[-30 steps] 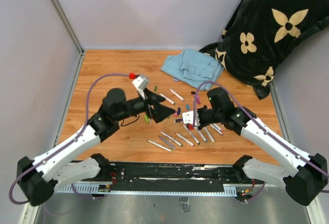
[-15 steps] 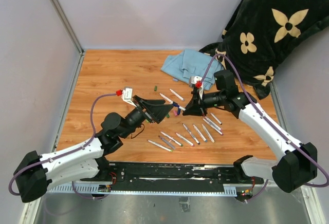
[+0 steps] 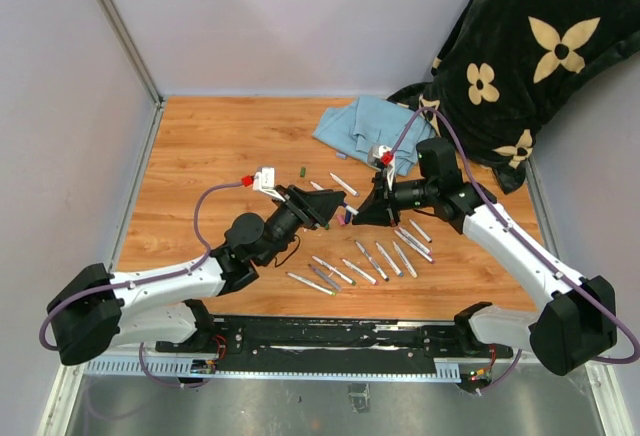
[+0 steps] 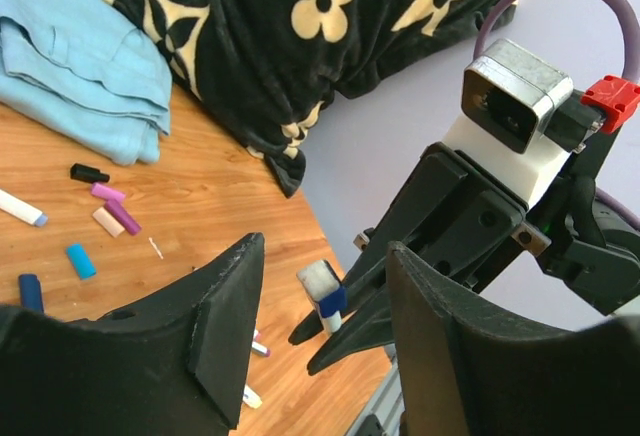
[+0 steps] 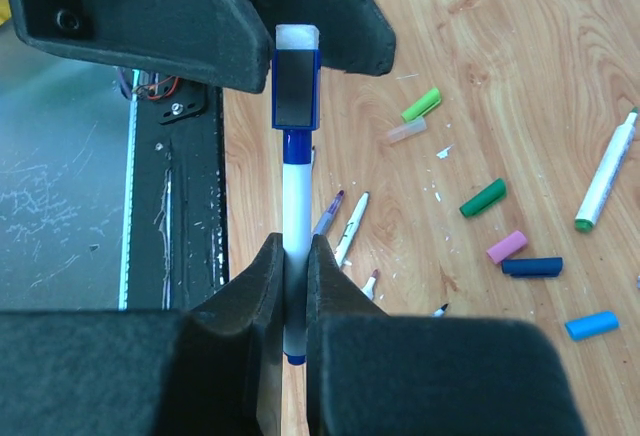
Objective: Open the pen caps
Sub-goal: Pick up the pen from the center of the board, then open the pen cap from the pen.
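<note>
My right gripper (image 5: pixel 296 256) is shut on a white-barrelled marker (image 5: pixel 296 206) and holds it above the table, its blue cap (image 5: pixel 296 86) pointing at the left gripper. My left gripper (image 4: pixel 325 248) is open, with its jaws on either side of that cap (image 4: pixel 333 301) and not touching it. In the top view the two grippers, left (image 3: pixel 333 214) and right (image 3: pixel 360 213), meet tip to tip over the table's middle. Several loose caps (image 5: pixel 483 197) lie on the wood, with the black one (image 4: pixel 89 172) furthest off. Several uncapped markers (image 3: pixel 370 261) lie in a row below the grippers.
A light blue cloth (image 3: pixel 375 128) lies at the back of the table, with a dark flowered blanket (image 3: pixel 520 56) piled at the back right. Two more markers (image 3: pixel 342 184) lie near the cloth. The black rail (image 3: pixel 330 341) runs along the near edge.
The right gripper has lifted the blue-capped marker from the row of markers and now holds it up. The left arm has swung round and brought its open jaws around the cap.
</note>
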`<state>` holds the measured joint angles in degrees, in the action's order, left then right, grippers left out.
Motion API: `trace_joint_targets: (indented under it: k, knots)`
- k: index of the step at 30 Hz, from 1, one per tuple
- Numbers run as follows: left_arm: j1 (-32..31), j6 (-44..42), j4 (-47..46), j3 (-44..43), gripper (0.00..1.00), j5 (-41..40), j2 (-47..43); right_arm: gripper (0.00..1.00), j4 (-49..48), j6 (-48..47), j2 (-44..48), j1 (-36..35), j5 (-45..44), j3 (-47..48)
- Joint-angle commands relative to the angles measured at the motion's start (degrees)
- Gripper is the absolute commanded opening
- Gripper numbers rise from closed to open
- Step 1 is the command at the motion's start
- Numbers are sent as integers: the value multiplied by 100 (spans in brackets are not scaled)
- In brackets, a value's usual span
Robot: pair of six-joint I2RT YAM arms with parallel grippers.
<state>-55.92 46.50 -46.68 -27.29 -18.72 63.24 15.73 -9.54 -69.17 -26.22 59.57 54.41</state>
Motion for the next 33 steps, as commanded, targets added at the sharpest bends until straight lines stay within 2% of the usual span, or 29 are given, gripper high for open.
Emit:
trace_joint_targets:
  k: [1, 3, 5, 17, 22, 25, 28, 33]
  knots:
    - [-50, 201, -263, -159, 53, -205, 112, 1, -247, 197, 101, 73, -307, -124]
    - [-50, 300, -263, -154, 52, -181, 166, 1, -313, 212, 128, 62, -400, -159]
    - [-50, 375, -263, -154, 46, -170, 223, 1, -356, 222, 155, 64, -464, -184]
    - [-50, 579, -333, -251, 40, -70, 485, 1, -377, 78, 243, -47, -617, -228]
    - [-50, 581, -275, -304, 29, -149, 515, 1, -369, -24, 287, -91, -674, -253]
    - [-35, 554, -264, -341, 17, -199, 491, 1, -372, -111, 302, -127, -677, -294]
    - [33, 584, -320, -356, 1, -129, 462, 1, -361, -331, 306, -188, -820, -352]
    - [722, 685, -388, -314, 0, -28, 145, 1, -339, -344, 166, -193, -876, -382]
